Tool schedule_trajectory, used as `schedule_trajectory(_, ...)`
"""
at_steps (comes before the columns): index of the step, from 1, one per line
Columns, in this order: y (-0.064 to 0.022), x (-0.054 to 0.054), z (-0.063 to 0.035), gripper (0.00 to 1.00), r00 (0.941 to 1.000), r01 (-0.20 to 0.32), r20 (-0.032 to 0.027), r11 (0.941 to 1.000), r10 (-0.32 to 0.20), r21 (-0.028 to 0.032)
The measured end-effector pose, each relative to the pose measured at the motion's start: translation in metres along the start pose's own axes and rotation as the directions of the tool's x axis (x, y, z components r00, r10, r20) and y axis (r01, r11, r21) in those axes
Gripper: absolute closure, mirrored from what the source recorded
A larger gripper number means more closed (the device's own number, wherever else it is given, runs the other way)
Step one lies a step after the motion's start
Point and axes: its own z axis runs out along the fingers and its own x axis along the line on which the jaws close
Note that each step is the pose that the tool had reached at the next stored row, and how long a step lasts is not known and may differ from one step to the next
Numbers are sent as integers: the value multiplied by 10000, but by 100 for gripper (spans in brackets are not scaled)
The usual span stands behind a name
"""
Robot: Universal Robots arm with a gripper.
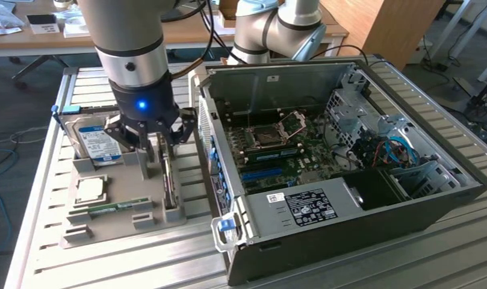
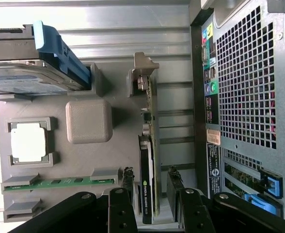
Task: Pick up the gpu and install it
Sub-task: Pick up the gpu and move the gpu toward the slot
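Standing on its long edge in a slot of the grey moulded plastic holder [image 1: 106,227] [image 2: 120,145] is the gpu [image 1: 171,180] [image 2: 153,145], a thin, flat green circuit card with a black cooler on one face. Its long axis is laid along the holder's length, parallel with the nearby side of the black, opened computer case [image 1: 348,223] [image 2: 244,73]. The card's silver metal bracket [image 2: 145,73] is pointed toward the end of the holder where the silver hard drive with a blue-white label [image 1: 99,141] [image 2: 31,80] is kept. The black cooler face is turned away from the case, toward the square silver processor chip [image 1: 91,189] [image 2: 28,142] and the narrow green memory stick [image 1: 115,208] [image 2: 60,183]; the green board side is turned toward the case.

The black gripper [image 1: 156,158] [image 2: 151,182] is seen lowered over the card at its cooler end. The jaws are held wide apart and are set astride the card, one finger [image 2: 128,179] on the cooler side and the other on the board side. In the wrist view a gap is shown between each finger and the card, so nothing is gripped. The holder is placed on a ribbed aluminium table [image 1: 106,268], just beside the case.
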Motion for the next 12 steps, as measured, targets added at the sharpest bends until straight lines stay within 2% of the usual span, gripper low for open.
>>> schedule_trajectory(12, -6, 7, 115, 58, 10000, 0, 1, 10000, 0, 5)
